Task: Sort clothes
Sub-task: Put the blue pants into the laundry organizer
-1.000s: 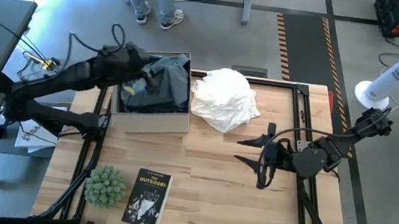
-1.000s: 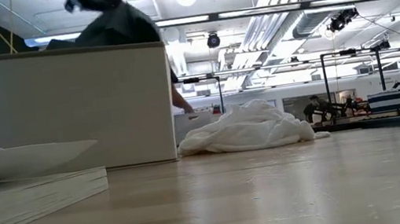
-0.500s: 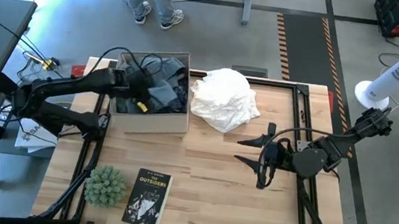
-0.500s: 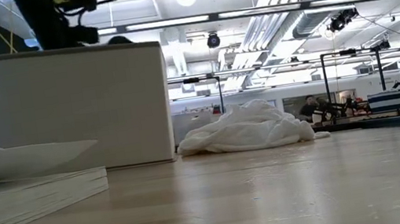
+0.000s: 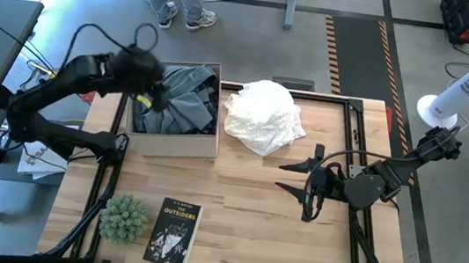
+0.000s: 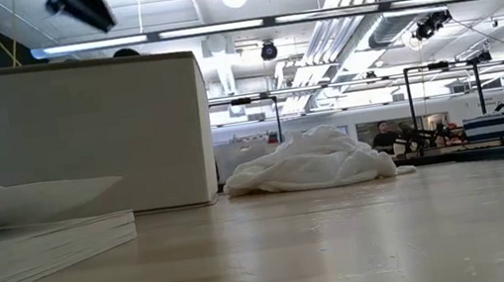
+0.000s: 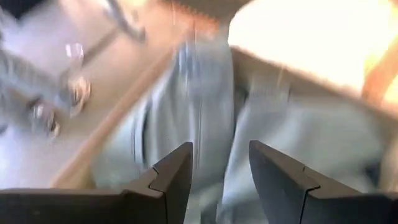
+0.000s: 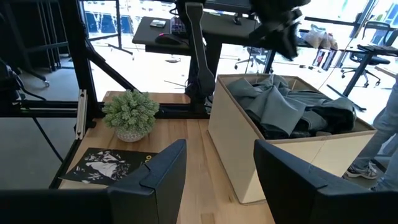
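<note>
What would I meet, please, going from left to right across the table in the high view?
Potted plant → book → white garment → right gripper, open. The cardboard box of clothes overlaps the plant and book in that order, so I leave it out.

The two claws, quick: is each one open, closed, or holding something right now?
Left gripper: open, holding nothing, above the clothes in the cardboard box.
Right gripper: open, holding nothing, waiting over the table.
</note>
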